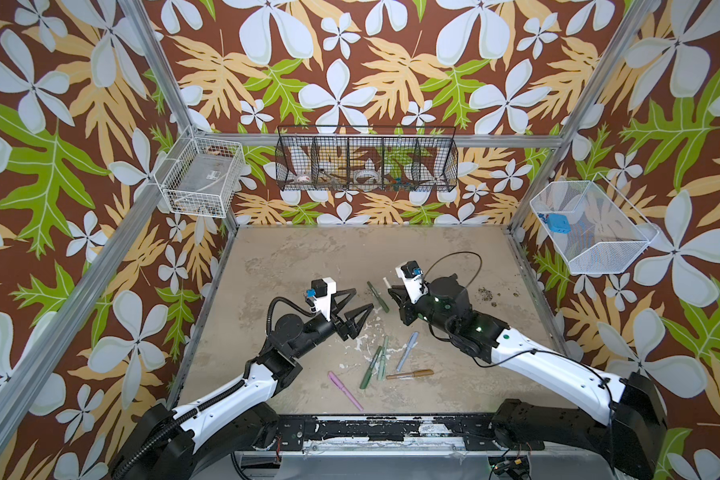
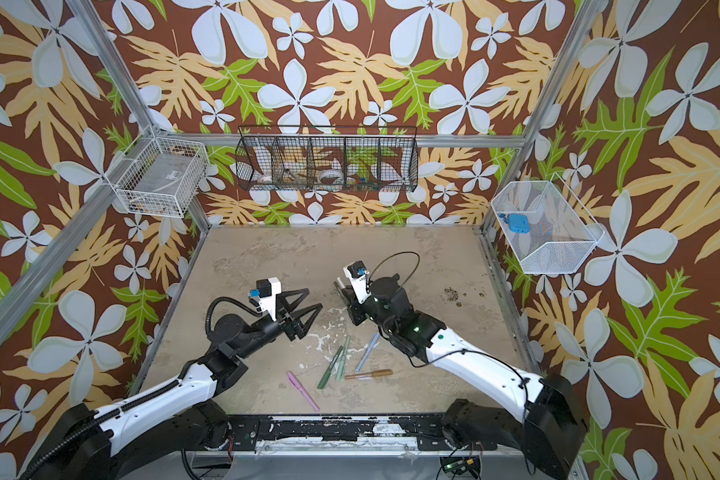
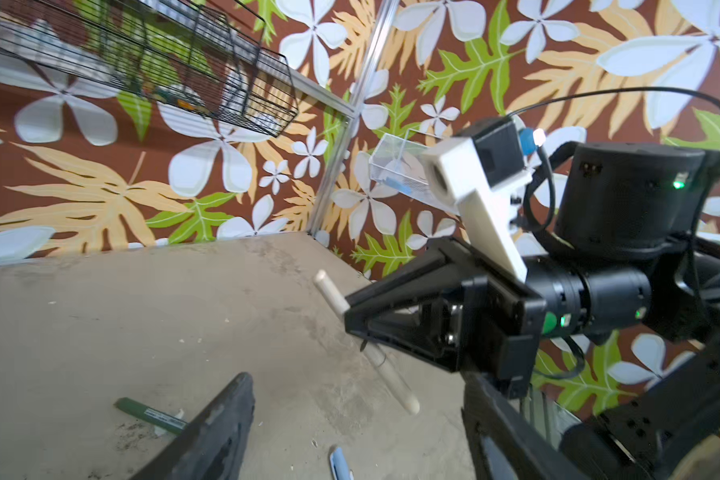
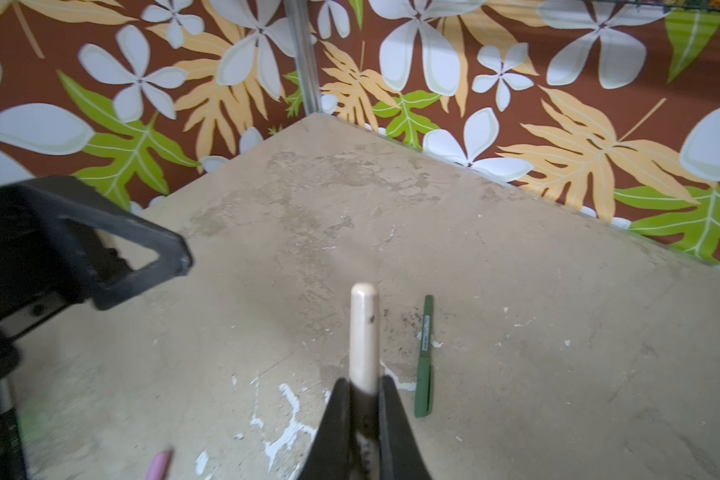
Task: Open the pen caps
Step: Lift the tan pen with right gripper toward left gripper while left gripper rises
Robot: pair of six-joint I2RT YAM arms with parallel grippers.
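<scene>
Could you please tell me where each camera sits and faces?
Top views: high above the near edge, looking down at the table; both arms show, left tool open, right tool shut on a beige pen.
Left wrist: on the left arm, facing the back right corner; its own fingers and the right tool show.
Right wrist: on the right arm, facing the back left corner; its own tool and the left tool show.
Shared: both wrist views show the beige pen and a dark green pen.

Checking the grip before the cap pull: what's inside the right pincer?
A beige pen, clamped in the right pincer with both ends sticking out. Its gripped middle is covered.
</scene>
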